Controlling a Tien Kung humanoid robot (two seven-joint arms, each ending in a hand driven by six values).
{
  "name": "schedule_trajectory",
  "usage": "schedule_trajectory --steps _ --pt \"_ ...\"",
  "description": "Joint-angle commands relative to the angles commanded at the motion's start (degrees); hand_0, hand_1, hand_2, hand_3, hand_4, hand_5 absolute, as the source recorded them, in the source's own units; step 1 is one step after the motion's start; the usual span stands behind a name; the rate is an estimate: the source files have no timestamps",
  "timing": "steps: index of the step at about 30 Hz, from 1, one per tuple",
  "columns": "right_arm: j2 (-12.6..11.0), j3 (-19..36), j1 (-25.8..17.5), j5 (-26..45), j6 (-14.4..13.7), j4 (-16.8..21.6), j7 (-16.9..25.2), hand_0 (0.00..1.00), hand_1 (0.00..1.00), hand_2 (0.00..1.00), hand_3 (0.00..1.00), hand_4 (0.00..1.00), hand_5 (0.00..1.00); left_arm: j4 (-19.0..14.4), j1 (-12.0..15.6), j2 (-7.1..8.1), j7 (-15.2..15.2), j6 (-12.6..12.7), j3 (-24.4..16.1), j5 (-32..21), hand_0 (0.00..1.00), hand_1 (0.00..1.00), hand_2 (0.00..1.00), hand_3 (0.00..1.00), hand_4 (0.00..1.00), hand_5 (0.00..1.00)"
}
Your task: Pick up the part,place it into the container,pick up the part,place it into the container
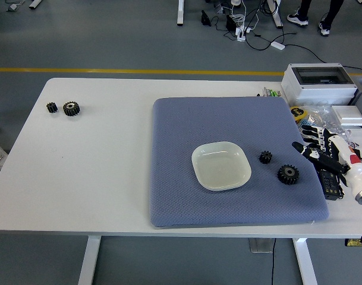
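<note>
White surface carries a blue mat, with a pale dish at its middle. Just right of the dish lie a small gear and a larger gear. Farther right, the right hand hovers with fingers spread, empty, its arm cut off at the edge.

Table white. Mat slate blue, fine woven texture. Dish pale cream. Gears black, all four. Right hand black and white, red patch. Floor grey, yellow stripe. Box light grey.
</note>
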Motion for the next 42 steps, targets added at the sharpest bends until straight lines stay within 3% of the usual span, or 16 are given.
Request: schedule_trajectory --steps 1,7,8,13,14,20,33,42 --pt "-0.46 -0.32 0.21 -1.12 0.42 0.22 -0.24 0.836 0.828 0.867 0.861 0.998 0.343 0.0 0.0 0.0 0.0 0.0 0.01 -0.02 0.676 0.646 0.662 0.574 0.674 0.632" --pt "-5.26 -6.22 4.21 -13.76 5.09 1.78 -3.02 0.836 0.828 0.867 0.861 0.998 0.343 0.0 0.03 0.0 0.04 0.03 -0.03 -0.15 0.676 0.646 0.662 0.574 0.674 0.632" --pt "-5.77 -7.27 4.9 -15.49 5.36 1.71 -3.24 0.812 0.804 0.856 0.841 0.998 0.3 0.0 0.04 0.0 0.05 0.03 -0.02 -0.17 0.677 0.647 0.662 0.574 0.674 0.631" --pt "-7.54 -12.94 9.11 -18.7 4.99 0.0 -3.05 0.812 0.804 0.856 0.841 0.998 0.3 0.0 0.06 0.0 0.1 0.0 0.16 -0.35 0.677 0.647 0.662 0.574 0.674 0.631" --pt "-7.7 -14.0 9.89 -18.52 4.86 -0.36 -2.95 0.761 0.754 0.814 0.796 0.998 0.291 0.0 0.07 0.0 0.1 0.0 0.19 -0.42 0.676 0.648 0.664 0.574 0.674 0.632" --pt "-7.91 -19.49 14.69 -17.91 5.21 -3.25 -3.54 0.746 0.739 0.797 0.772 0.998 0.293 0.0 -0.07 0.0 0.12 0.02 0.18 -0.66 0.678 0.648 0.664 0.574 0.673 0.633" --pt "-6.94 -25.42 19.7 -17.96 6.14 -9.06 -4.21 0.724 0.716 0.772 0.701 0.998 0.277 0.0 -0.14 0.0 0.02 0.1 -0.18 -0.8 0.678 0.646 0.666 0.575 0.674 0.634" --pt "-5.49 -28.64 21.87 -20.16 3.91 -13.05 -4.64 0.682 0.678 0.737 0.662 0.998 0.269 0.0 -0.22 0.0 0.03 0.11 -0.12 -1.01 0.678 0.647 0.666 0.576 0.674 0.634"
